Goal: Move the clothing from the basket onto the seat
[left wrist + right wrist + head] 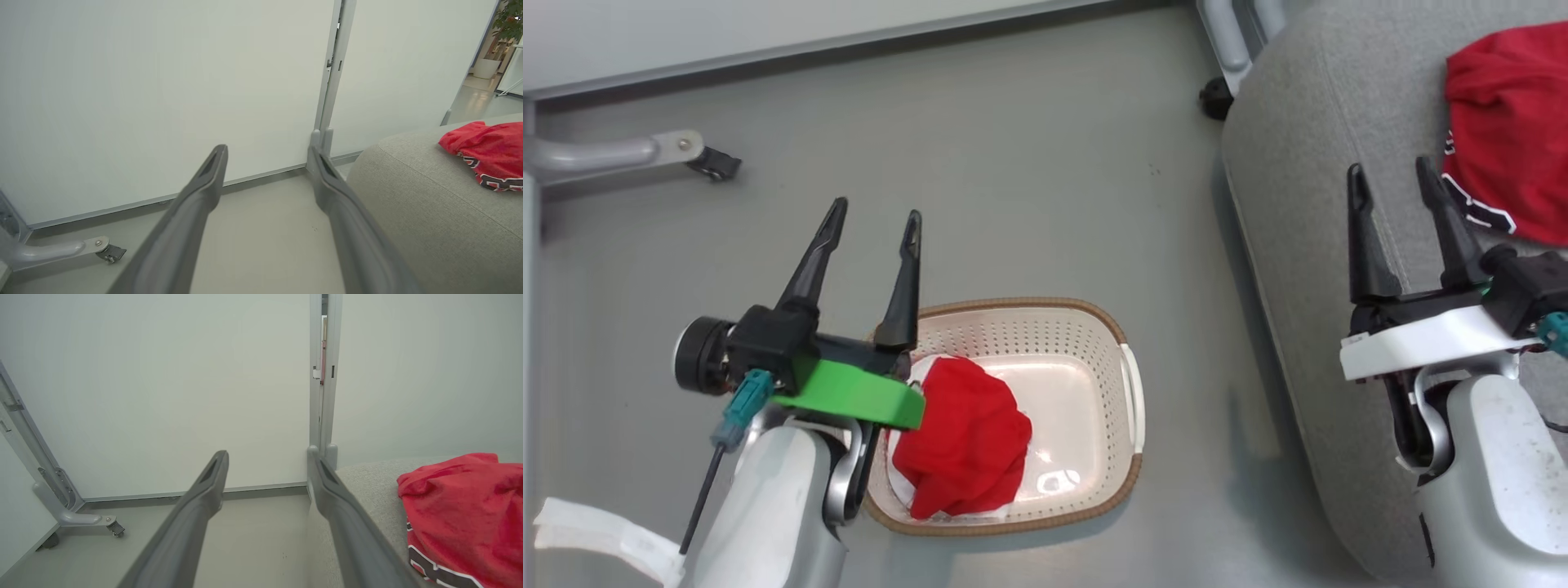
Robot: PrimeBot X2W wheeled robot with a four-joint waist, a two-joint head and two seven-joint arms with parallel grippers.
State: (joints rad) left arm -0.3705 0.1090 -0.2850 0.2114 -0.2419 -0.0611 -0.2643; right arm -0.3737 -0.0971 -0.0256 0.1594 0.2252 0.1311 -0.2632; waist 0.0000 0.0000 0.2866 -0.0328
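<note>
A crumpled red piece of clothing (pixel 968 447) lies in the cream perforated basket (pixel 1094 343) on the floor. Another red garment (pixel 1507 122) with black-and-white lettering rests on the grey seat (pixel 1307 163) at the right; it shows too in the left wrist view (pixel 490 153) and the right wrist view (pixel 466 514). My left gripper (pixel 874 220) hangs open and empty above the basket's left rim, fingers pointing level toward the white panels. Over the seat's front edge, just left of the garment, my right gripper (pixel 1392 175) is open and empty.
White partition panels on grey wheeled feet (pixel 707 159) stand along the far side, with a caster (pixel 1215 96) by the seat's corner. Bare grey floor (pixel 1029 180) lies between the basket, the seat and the panels.
</note>
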